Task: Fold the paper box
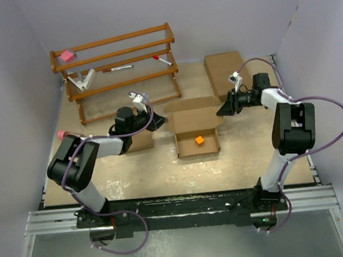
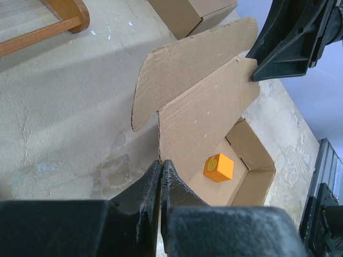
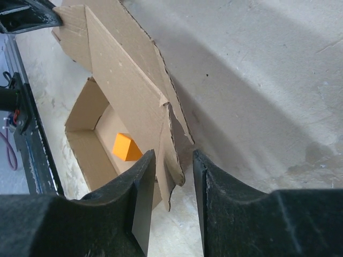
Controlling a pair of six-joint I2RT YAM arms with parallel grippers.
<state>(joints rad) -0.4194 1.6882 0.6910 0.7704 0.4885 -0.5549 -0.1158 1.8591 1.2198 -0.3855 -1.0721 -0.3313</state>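
The paper box (image 1: 189,154) lies in the middle of the table, a brown cardboard tray with its lid (image 1: 192,119) standing up at the far side. An orange cube (image 1: 199,140) sits inside the tray. My left gripper (image 1: 157,122) is shut on the lid's left corner (image 2: 161,152), where the side flap (image 2: 147,91) branches off. My right gripper (image 1: 221,110) is at the lid's right end. Its fingers (image 3: 144,176) straddle the side flap (image 3: 174,144), with a gap showing on the outer side. The cube (image 2: 218,167) shows in both wrist views (image 3: 126,147).
A wooden rack (image 1: 118,67) with pens and small items stands at the back left. A flat brown box (image 1: 227,72) lies at the back right. Another brown box (image 1: 141,142) lies under my left arm. Purple walls enclose the table on three sides.
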